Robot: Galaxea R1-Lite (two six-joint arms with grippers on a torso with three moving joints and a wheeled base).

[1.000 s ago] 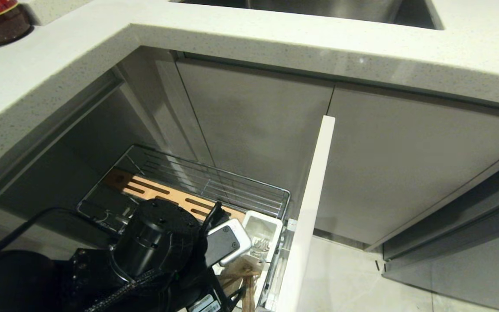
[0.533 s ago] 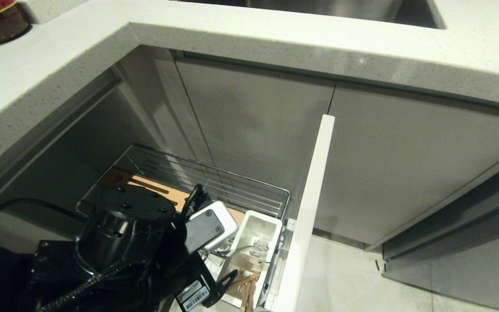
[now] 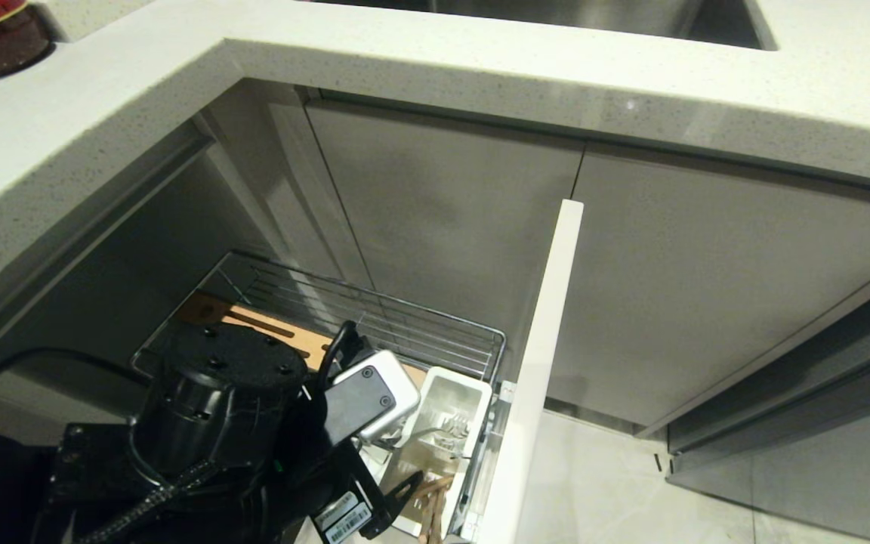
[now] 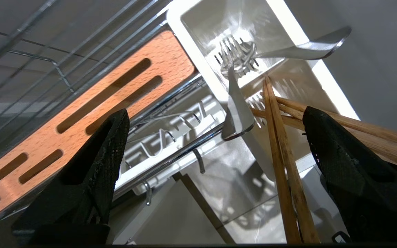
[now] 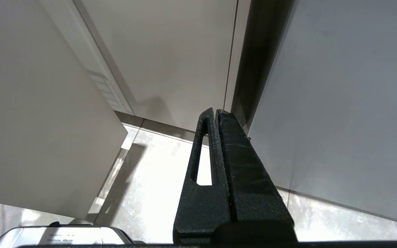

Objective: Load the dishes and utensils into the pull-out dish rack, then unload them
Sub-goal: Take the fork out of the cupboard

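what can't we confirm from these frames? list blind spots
- Plate and bowl: in no view. The left arm covers the near half of the dish rack in the head view.
- Chopsticks: near ends cut off by the left wrist view's edge; how many sticks is unclear.
- Fork: a second piece of cutlery lies across its tines, so what that piece is can't be told.
- Right end effector: outside the head view.

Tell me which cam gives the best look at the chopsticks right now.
Left wrist view: the chopsticks run lengthwise between the open left pincer fingers, leaning out of the white utensil cup. Head view shows only their ends, the rest cut off by the bottom edge or hidden behind the left arm. Right wrist view shows none, only cabinet fronts and floor.
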